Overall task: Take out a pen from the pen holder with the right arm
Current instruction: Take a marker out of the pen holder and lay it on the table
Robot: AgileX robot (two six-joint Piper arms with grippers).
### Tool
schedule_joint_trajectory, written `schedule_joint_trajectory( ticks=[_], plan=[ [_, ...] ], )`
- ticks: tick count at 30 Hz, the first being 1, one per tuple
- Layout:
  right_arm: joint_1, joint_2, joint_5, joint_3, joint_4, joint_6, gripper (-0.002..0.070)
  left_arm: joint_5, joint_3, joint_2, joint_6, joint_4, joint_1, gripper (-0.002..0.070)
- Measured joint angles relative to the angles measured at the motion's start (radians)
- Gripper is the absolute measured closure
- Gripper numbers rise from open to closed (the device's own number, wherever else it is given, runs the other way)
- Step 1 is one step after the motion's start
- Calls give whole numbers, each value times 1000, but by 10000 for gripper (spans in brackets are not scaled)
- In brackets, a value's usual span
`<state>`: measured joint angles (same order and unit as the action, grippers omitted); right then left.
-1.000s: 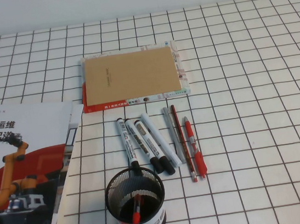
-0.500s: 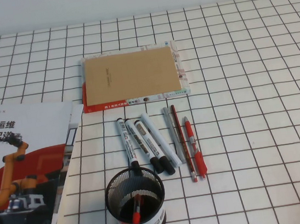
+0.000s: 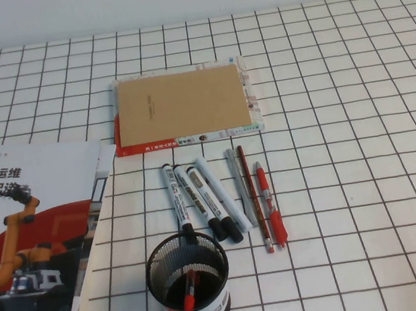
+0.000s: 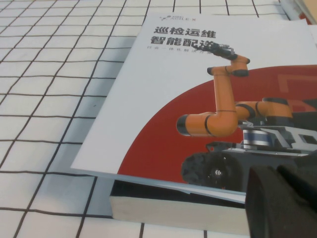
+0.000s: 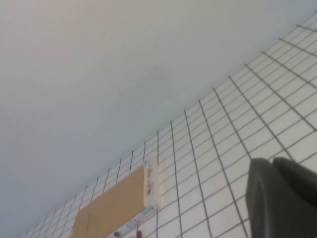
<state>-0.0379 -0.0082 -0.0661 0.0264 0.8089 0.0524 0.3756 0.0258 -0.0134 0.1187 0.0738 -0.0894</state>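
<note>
Mesh pen holder (image 3: 219, 296) stands at the surface's near edge, with a red pen (image 3: 189, 290) leaning inside it. Your right tool (image 5: 277, 193) is raised, pointed toward the far edge, jaws together. Your left tool (image 4: 280, 198) hangs by the robot manual (image 4: 198, 89) at the near-left corner; I cannot tell its state.

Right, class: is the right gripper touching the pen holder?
Apart. High view shows the pen holder standing alone, no arm near; right gripper faces the wall, left gripper hovers over the book.
</note>
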Motion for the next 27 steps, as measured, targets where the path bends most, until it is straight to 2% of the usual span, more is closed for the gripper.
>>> schedule_joint_trajectory(
  ticks=[7, 17, 27],
  plan=[
    [0, 31, -191, -137, -12, 0, 692, 0, 0, 0, 0, 0, 0, 678],
    [0, 442, -573, -450, -211, 26, 692, 0, 0, 0, 0, 0, 0, 678],
    [0, 741, -683, -534, -238, 148, 692, 0, 0, 0, 0, 0, 0, 678]
  ],
)
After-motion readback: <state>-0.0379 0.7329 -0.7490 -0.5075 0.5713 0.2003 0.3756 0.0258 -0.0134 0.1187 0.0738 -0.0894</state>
